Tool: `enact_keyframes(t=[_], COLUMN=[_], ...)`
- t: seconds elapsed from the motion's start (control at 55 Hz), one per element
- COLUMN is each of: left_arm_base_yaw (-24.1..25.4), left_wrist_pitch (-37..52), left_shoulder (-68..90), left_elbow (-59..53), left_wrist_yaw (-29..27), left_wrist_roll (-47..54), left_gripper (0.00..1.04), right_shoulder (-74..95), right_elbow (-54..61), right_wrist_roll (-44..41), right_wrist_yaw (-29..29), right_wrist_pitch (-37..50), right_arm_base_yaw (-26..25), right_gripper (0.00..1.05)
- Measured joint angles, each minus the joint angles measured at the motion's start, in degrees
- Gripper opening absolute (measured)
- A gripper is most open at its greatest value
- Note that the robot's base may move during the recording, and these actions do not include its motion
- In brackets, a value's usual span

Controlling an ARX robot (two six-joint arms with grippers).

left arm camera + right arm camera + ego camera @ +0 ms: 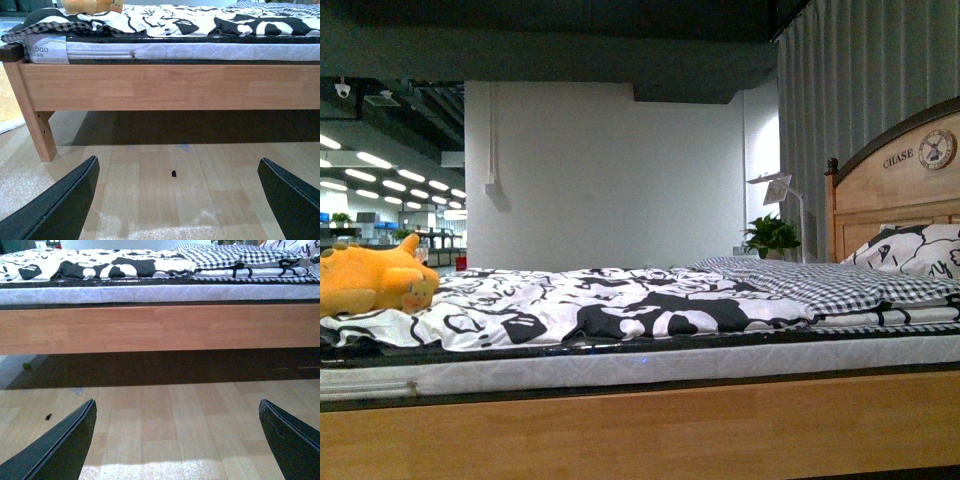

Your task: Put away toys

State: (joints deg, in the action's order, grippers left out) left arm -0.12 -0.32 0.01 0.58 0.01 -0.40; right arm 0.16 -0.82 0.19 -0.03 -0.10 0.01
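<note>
An orange-yellow plush toy [372,278] lies on the bed at the far left end, on the black-and-white quilt [620,305]. Its lower part also shows in the left wrist view [87,6], at the bed's corner. Neither arm shows in the front view. My left gripper [177,200] is open and empty, low over the wooden floor, facing the bed's side rail [170,86]. My right gripper [177,440] is open and empty, also low over the floor in front of the rail [160,329].
The wooden bed frame [640,430] fills the foreground, with a leg [37,125] at the left corner. A patterned pillow [915,250] and headboard [895,190] are at the right. A potted plant [772,236] and lamp [775,190] stand behind.
</note>
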Motion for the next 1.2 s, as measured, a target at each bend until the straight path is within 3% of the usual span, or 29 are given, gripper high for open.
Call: enact_keyframes(t=[1.2], left_arm_base_yaw=[0.0], left_wrist_pitch=[0.0], left_shoulder=[0.0], left_elbow=[0.0], left_wrist_yaw=[0.0], left_wrist_roll=[0.0], left_gripper=[0.98], right_shoulder=[0.0], right_elbow=[0.0], right_wrist_roll=[0.0], right_wrist_yaw=[0.0], right_wrist_pitch=[0.0], right_arm_base_yaw=[0.0], right_gripper=[0.98])
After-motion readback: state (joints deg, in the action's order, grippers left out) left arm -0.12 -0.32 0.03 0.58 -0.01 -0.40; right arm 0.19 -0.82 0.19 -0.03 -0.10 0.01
